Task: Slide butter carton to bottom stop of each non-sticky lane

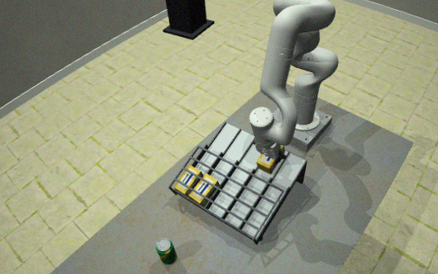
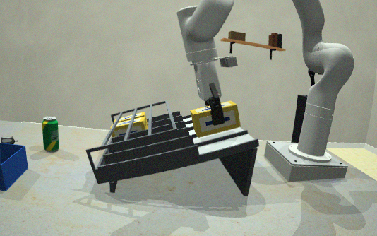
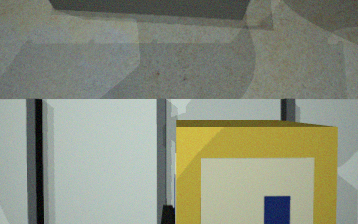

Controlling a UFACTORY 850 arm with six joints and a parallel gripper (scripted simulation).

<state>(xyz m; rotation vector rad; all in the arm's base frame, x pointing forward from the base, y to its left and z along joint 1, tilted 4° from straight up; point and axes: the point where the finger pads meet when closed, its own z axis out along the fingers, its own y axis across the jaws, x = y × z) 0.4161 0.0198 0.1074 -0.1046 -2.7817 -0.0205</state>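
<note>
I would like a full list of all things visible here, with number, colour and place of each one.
Sloped shelf: one, dark grey, five lanes, on the grey tabletop.
Butter cartons: three, yellow; two side by side at the low end, one at the high end, gripped.
Can: one, green, upright beyond the low end.
Bin: one, blue, near the can.
Wall shelf: one, brown, holding small blocks.
Pedestal: one, black, far back.
Arm: one, white, on a grey base.
Gripper: one, fingers closed on the carton.
</note>
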